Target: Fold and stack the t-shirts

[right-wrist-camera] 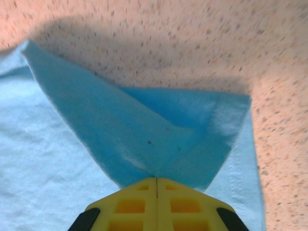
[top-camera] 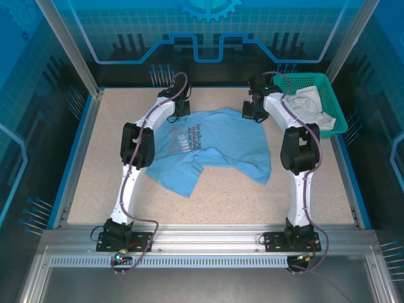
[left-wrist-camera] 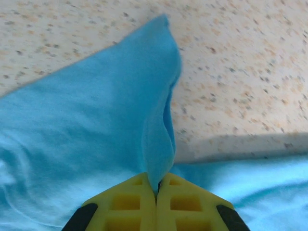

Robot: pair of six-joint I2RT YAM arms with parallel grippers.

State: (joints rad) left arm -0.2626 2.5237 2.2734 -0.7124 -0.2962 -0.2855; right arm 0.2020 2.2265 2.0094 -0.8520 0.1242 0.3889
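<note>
T-shirt, light blue, lies rumpled mid-scene on worktop, print up. Left hand and right hand each pinch a far-edge fold, fabric tenting. Cloth looks light, limp; corners or hems seem the best holds.

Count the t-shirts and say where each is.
2. The blue t-shirt lies on the table; the white t-shirt sits crumpled in the basket, which may hide more.
</note>
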